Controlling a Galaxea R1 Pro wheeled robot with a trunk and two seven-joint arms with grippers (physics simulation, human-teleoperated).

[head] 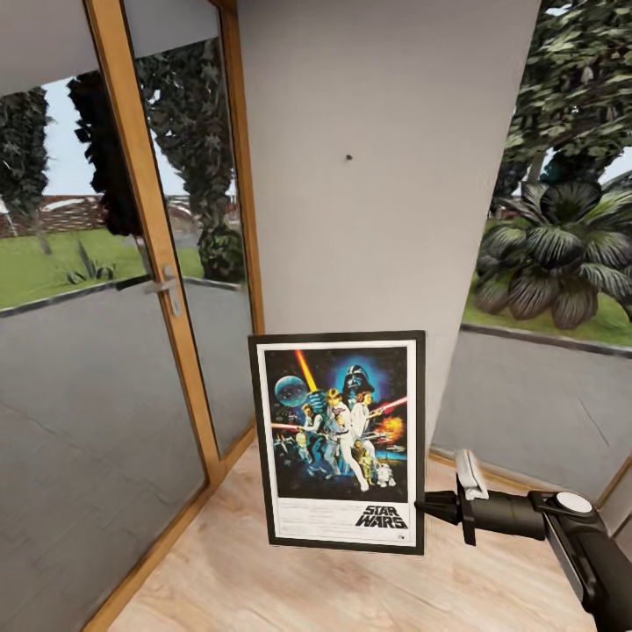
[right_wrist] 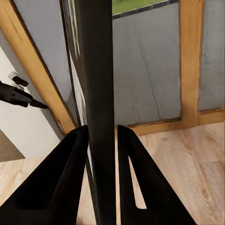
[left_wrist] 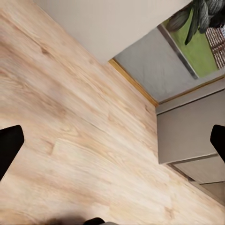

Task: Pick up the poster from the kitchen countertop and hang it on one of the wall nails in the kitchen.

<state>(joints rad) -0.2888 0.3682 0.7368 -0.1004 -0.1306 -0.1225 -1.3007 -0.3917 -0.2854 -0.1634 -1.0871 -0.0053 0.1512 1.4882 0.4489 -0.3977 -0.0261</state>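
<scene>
The poster (head: 340,441), a framed Star Wars print with a white border, hangs upright above the wooden floor in front of a grey wall panel. My right gripper (head: 425,507) is shut on its lower right edge. In the right wrist view the frame's thin black edge (right_wrist: 99,84) runs between the two black fingers (right_wrist: 68,159). A small dark wall nail (head: 348,158) sticks out of the panel well above the poster. My left gripper (left_wrist: 112,145) is open over bare floor, its fingertips (left_wrist: 9,145) far apart. The kitchen countertop is out of view.
A glass door with a wooden frame and metal handle (head: 165,285) stands to the left of the wall panel. A large window (head: 544,386) with plants behind it is on the right. Light wooden floor (head: 351,588) lies below. A grey cabinet (left_wrist: 192,136) stands near the left gripper.
</scene>
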